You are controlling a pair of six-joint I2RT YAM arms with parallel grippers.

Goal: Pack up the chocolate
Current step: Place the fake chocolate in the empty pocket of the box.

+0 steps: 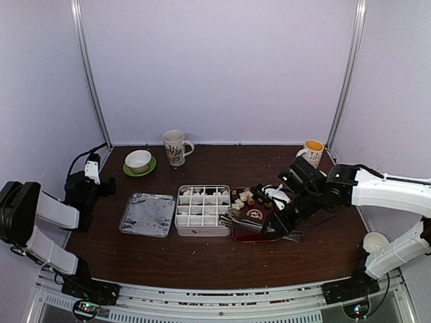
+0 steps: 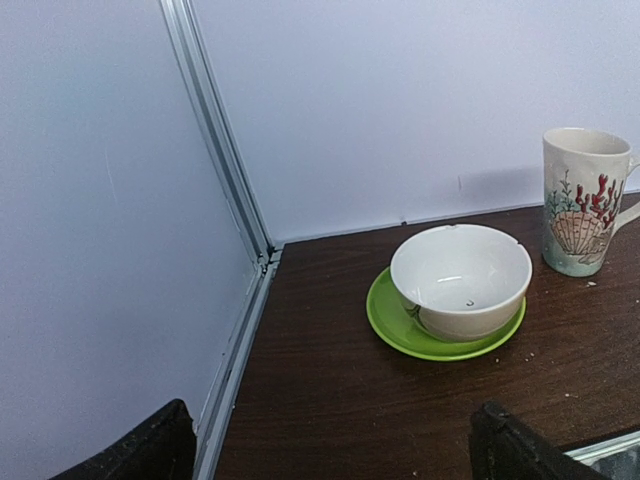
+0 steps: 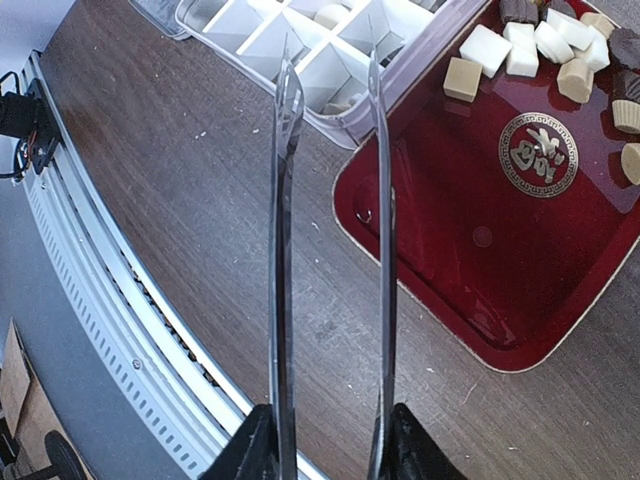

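A: Far left?
B: The left gripper (image 2: 332, 430) is near the wall, jaws wide apart, empty.
A: The chocolate?
B: Small brown, tan and cream chocolate pieces (image 3: 530, 45) cluster at the far end of the dark-red rectangular tray (image 3: 470, 260). A few sit in the white divided plastic box (image 1: 202, 229). No long axis shows.
A: Right?
B: The right gripper (image 3: 328, 450) clamps the metal tongs (image 3: 285, 250), which point left with blades apart over the box's corner.

The mug (image 2: 585, 200) is cut off at the right; tray (image 3: 480, 290), box (image 3: 330, 70), some chocolate (image 3: 630, 162) and the tongs' (image 3: 386, 260) gripped end run out of view.
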